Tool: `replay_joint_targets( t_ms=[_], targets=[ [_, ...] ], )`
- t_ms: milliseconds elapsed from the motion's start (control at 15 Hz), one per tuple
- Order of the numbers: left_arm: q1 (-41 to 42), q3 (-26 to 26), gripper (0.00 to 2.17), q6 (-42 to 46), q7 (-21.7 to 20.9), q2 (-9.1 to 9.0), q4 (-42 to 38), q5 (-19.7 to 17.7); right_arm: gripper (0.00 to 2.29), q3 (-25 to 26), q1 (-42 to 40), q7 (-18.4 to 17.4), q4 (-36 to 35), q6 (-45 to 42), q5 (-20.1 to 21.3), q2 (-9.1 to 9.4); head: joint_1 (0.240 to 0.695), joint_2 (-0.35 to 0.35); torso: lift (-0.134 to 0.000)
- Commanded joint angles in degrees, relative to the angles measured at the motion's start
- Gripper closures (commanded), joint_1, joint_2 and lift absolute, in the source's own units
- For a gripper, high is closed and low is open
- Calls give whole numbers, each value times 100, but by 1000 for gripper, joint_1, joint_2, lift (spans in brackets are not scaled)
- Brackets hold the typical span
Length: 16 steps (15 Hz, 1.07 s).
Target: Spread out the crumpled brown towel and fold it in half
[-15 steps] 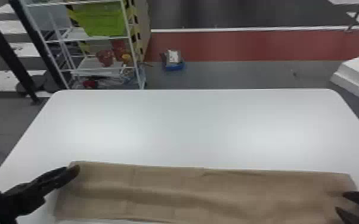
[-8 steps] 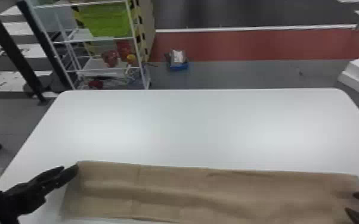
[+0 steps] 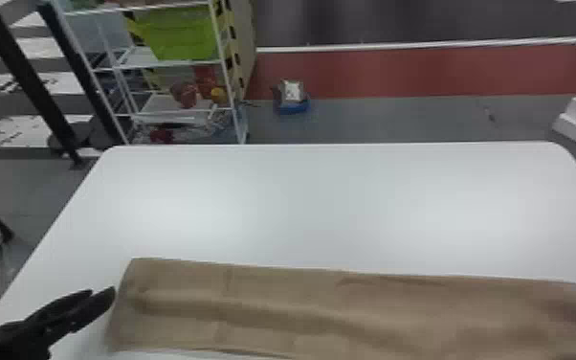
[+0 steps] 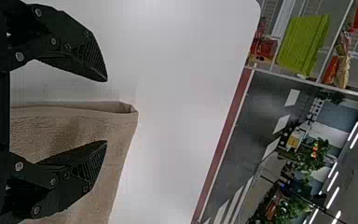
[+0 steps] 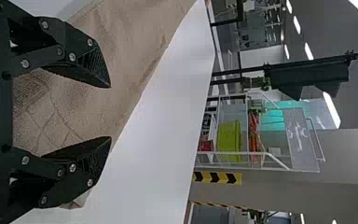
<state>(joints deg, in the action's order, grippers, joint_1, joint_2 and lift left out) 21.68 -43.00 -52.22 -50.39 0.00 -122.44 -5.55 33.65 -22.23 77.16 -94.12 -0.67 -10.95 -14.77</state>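
Since black left gripper [image 4: 106, 111] and right gripper [image 5: 110, 112] have fingers apart, lift clear gently. Avoid dragging the apparently folded brown cloth towel [image 3: 292, 306].

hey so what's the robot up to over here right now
A two-armed robot is working on a brown towel, laid out as a long, slightly wrinkled strip on a white table. Its left gripper is open at the left end, its right gripper open at the right. Neither is gripping it.
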Motion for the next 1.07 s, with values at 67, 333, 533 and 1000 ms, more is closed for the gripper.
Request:
replay_joint_targets(
  t_ms=[67, 333, 533, 1000],
  targets=[
    [275, 64, 495, -171, 2, -15, -175, 28, 583, 1, 8, 0, -1, -7, 5, -26, 695, 100, -124],
    [372, 266, 495, -136, 125, -15, -166, 256, 583, -16, 43, 18, -1, -7, 5, -44, 695, 90, -124],
    [503, 389, 495, -136, 143, -15, -228, 459, 579, -7, 43, 36, 95, -95, -48, -97, 695, 86, -124],
    [521, 512, 505, -13, 205, -15, -193, 775, 579, -7, 43, 62, 131, -166, -100, -123, 695, 79, -124]
  ],
)
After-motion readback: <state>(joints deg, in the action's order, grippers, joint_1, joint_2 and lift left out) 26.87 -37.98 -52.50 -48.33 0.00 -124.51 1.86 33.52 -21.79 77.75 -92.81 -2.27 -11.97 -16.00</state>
